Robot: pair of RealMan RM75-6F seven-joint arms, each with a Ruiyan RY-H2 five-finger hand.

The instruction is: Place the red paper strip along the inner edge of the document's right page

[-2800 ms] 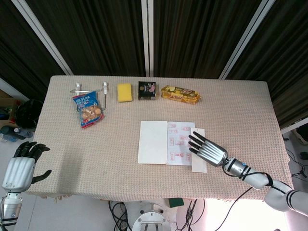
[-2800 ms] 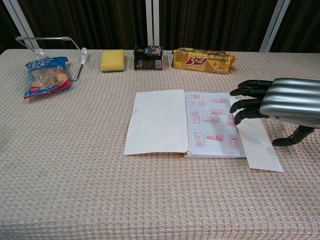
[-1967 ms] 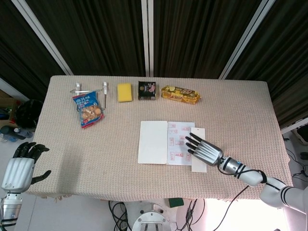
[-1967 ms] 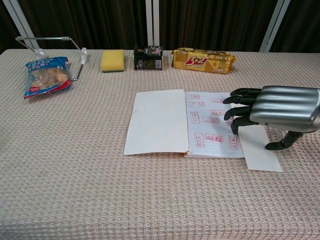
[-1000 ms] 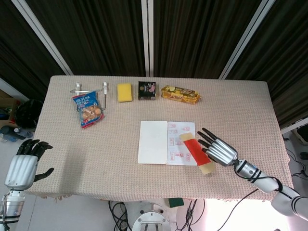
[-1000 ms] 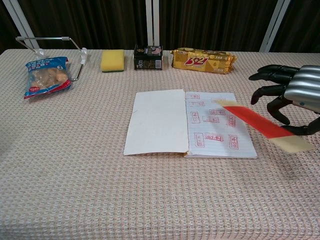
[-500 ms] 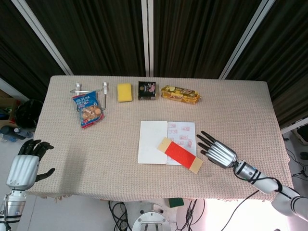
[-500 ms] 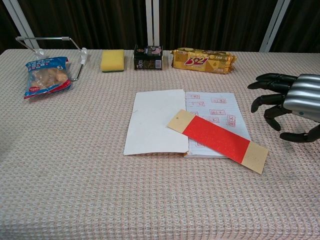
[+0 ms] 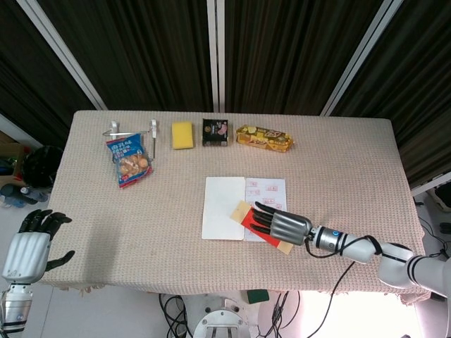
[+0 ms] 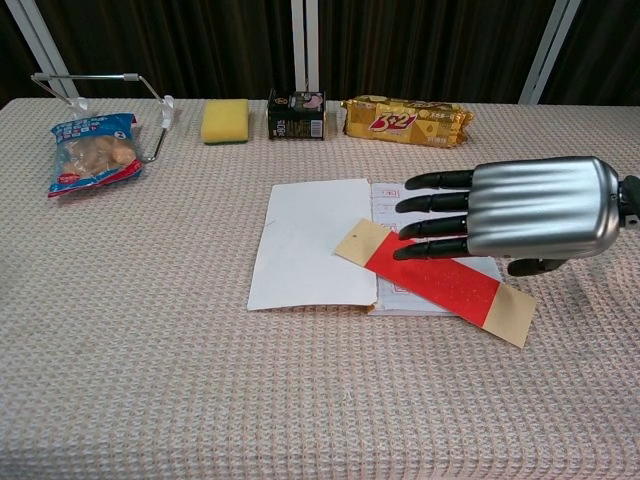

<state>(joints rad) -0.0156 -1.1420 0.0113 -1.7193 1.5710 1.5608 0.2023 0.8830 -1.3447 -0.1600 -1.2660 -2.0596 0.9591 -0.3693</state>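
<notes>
The red paper strip [image 10: 435, 281] is lying diagonally across the open document [image 10: 318, 243], spanning the spine and overhanging the right page's lower corner. The right hand [image 10: 510, 210] is hovering above it, fingers extended and holding nothing. The left hand [image 9: 27, 248] is hanging spread beside the counter [image 9: 127, 218].

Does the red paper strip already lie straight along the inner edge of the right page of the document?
No, the red paper strip lies slanted across the document, one end over the fold and the other past the right page's lower corner.
</notes>
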